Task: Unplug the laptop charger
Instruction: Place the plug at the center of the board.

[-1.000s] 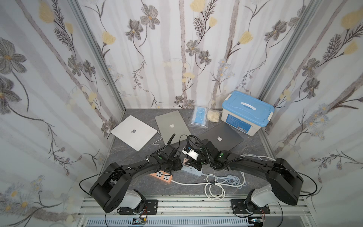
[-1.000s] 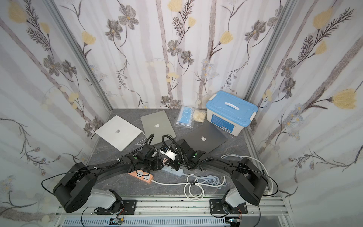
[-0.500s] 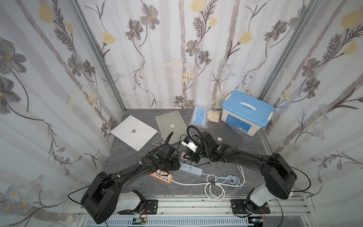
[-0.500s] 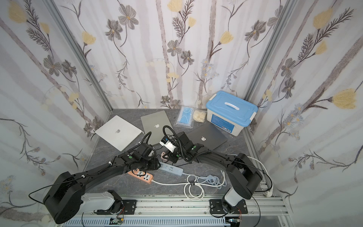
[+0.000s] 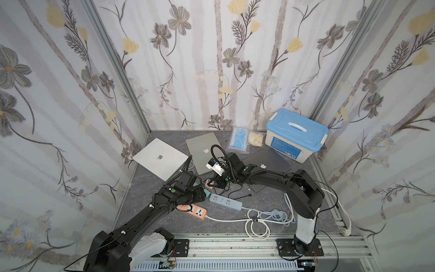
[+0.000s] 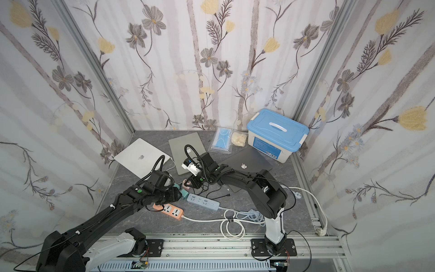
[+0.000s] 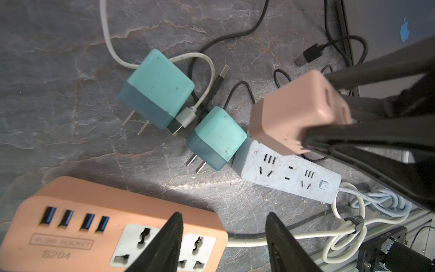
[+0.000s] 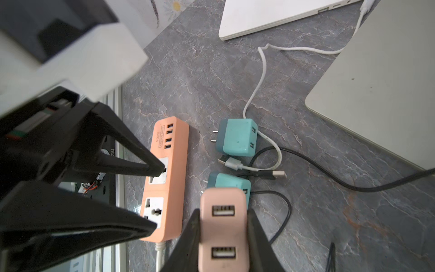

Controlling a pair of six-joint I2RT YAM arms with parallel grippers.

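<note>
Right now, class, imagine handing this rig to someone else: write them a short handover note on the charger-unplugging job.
Right gripper: shut on the pink USB charger, held over the end of the light-blue power strip.
Left gripper: open, empty, above the orange power strip.
Done: the charger looks pulled free, but its prongs are hidden. Two teal chargers lie loose on the table.
To do: confirm it is clear, set it down, release.
</note>
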